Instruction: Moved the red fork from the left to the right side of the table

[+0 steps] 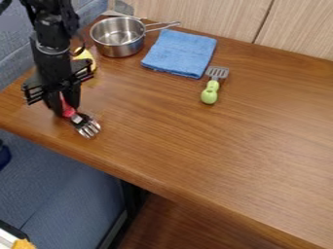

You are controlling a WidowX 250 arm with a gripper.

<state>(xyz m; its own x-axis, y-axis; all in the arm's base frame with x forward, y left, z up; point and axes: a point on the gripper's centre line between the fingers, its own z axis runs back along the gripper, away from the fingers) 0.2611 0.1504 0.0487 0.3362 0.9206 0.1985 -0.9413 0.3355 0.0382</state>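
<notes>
Something orange (24, 243) is seen at seven o'clock; at nine, the red fork (87, 128) is pinched between the jaws of the gripper (65, 111).

From above the near side of the surface (228, 151), the camera looks down at a slant — fairly close — toward wood panelling (302, 24), upper right.

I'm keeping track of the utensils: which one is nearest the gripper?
The fork: its red handle is right at the gripper. The green-handled spatula lies well away, near the blue cloth.
</notes>
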